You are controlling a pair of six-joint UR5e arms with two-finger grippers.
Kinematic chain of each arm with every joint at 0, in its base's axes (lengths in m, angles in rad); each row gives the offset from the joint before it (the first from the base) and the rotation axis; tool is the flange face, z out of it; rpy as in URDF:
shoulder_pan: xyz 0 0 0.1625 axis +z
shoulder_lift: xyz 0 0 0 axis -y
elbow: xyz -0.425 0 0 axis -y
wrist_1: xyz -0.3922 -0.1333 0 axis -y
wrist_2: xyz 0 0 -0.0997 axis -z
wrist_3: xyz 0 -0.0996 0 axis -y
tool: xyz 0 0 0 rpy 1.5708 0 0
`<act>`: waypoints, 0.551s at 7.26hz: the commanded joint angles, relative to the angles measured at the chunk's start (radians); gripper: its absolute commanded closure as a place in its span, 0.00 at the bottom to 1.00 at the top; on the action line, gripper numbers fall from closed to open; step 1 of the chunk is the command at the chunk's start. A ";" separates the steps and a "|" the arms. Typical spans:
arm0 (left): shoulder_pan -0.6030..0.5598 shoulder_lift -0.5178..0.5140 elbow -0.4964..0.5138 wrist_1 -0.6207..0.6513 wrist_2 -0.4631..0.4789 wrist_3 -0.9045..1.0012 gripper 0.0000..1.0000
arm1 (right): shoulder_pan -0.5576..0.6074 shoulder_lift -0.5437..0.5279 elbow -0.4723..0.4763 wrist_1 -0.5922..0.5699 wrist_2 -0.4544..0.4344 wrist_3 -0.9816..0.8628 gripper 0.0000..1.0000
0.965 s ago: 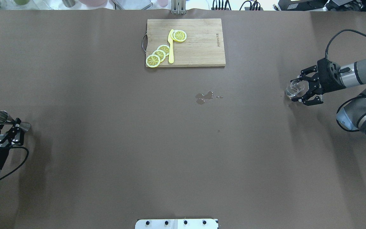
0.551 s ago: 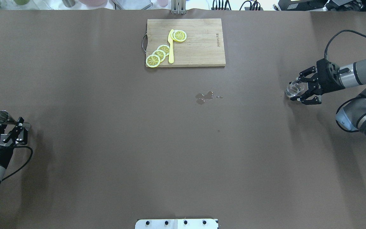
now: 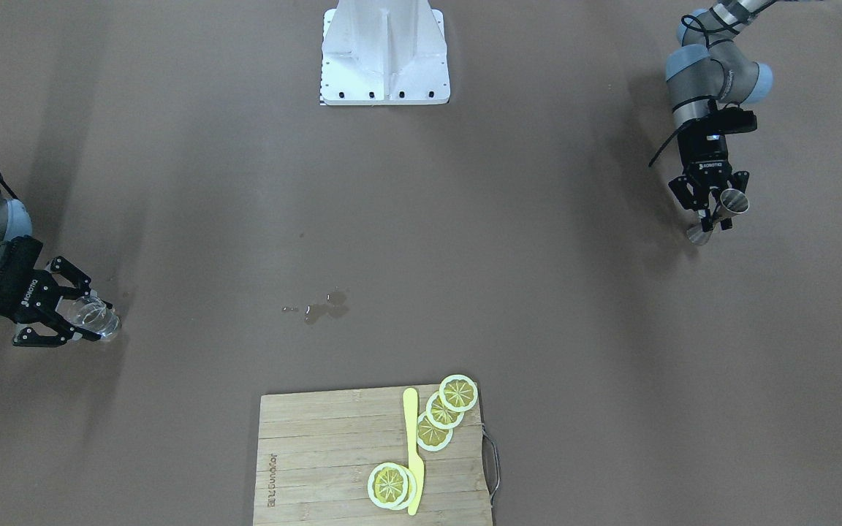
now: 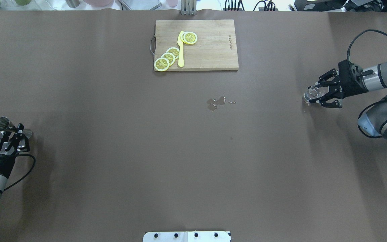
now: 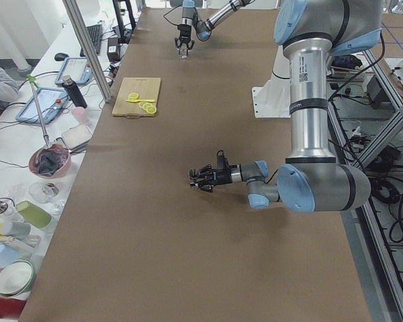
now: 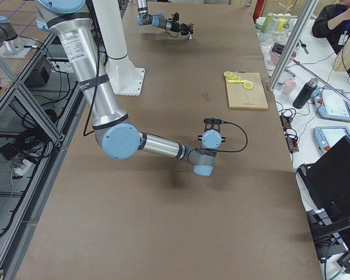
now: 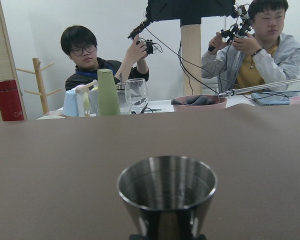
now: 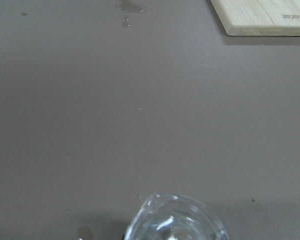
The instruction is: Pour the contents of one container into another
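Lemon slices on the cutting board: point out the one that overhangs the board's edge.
The end slice of the overlapping row of three, at the board's near-left corner as the robot sees it; the others lie wholly on the wood.

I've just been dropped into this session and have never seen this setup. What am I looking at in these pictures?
Two robot arms share a brown table. The pictures: one from above behind the robot, one facing it, one from each table end, one from each wrist. The left hand grips an upright metal jigger by its waist. The right hand has fingers either side of a clear glass; it is clamped. Across the table lie a cutting board with lemon slices and a yellow knife, and a small puddle mid-table.
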 commanded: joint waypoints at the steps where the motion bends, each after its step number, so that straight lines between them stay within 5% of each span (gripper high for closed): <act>1: 0.001 0.000 -0.002 0.057 0.001 -0.052 0.98 | 0.039 -0.002 0.006 0.000 0.046 0.001 0.86; 4: -0.009 0.000 -0.048 0.046 -0.013 0.031 1.00 | 0.082 -0.018 0.046 -0.005 0.054 0.007 1.00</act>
